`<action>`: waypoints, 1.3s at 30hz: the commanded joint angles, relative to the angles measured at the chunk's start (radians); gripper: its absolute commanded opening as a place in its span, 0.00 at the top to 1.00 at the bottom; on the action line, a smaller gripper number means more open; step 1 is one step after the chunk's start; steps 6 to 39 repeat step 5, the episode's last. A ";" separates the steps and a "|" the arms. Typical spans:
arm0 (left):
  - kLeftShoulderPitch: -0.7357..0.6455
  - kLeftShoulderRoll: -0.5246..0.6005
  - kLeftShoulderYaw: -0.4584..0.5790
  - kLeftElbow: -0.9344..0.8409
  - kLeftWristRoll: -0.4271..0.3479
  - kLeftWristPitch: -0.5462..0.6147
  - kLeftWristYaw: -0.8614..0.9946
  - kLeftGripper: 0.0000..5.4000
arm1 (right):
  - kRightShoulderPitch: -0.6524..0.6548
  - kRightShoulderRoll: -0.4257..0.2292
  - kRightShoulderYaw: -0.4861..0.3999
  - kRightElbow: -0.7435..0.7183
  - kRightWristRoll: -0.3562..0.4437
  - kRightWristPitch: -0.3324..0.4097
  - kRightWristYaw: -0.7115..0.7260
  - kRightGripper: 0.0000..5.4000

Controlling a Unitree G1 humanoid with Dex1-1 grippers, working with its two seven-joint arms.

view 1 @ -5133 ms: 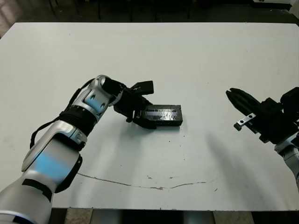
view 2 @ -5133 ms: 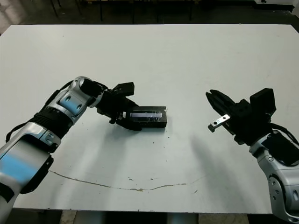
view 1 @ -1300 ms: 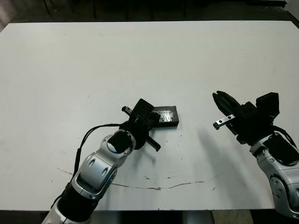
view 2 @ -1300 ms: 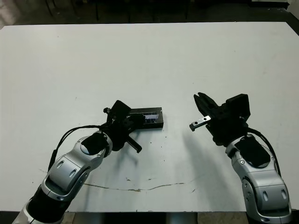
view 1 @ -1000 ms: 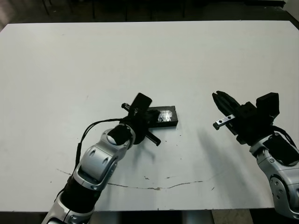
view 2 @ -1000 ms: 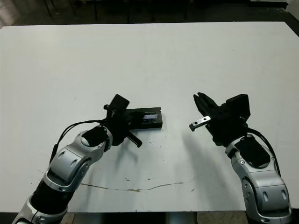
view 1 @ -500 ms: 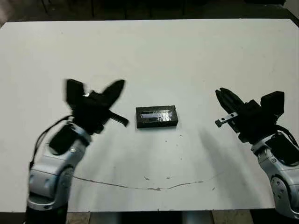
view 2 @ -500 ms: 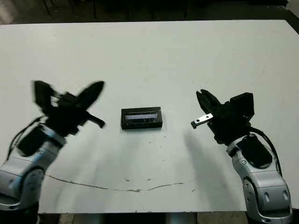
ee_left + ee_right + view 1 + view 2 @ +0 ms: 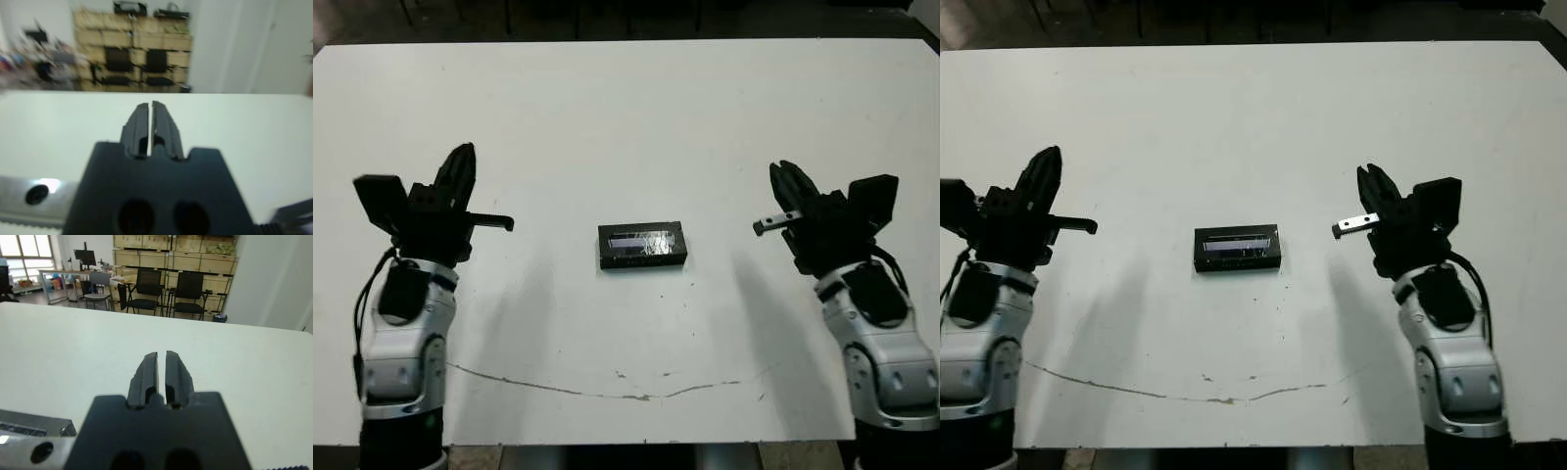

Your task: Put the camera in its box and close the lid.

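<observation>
The box (image 9: 642, 245) is sitting mid-frame on the tabletop (image 9: 626, 117), black, its lid (image 9: 642, 239) on and glossy strip gleaming. Left gripper (image 9: 460, 168) and right gripper (image 9: 787, 184) are hovering either side, fingers pressed together.

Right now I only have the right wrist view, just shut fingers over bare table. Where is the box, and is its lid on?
Observer: The box sits mid-table between both arms, with the lid on it.
Operator: Any camera lying loose?
Observer: None shows on the table; I cannot see inside the box.
Operator: And the left gripper?
Observer: The left gripper is shut, holds nothing, and is well clear of the box.
</observation>
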 commanded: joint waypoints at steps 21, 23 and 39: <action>0.017 -0.054 -0.043 0.071 0.047 -0.073 0.068 1.00 | 0.016 0.041 0.000 0.048 -0.043 -0.013 -0.048 1.00; 0.017 -0.054 -0.043 0.071 0.047 -0.073 0.068 1.00 | 0.016 0.041 0.000 0.048 -0.043 -0.013 -0.048 1.00; 0.017 -0.054 -0.043 0.071 0.047 -0.073 0.068 1.00 | 0.016 0.041 0.000 0.048 -0.043 -0.013 -0.048 1.00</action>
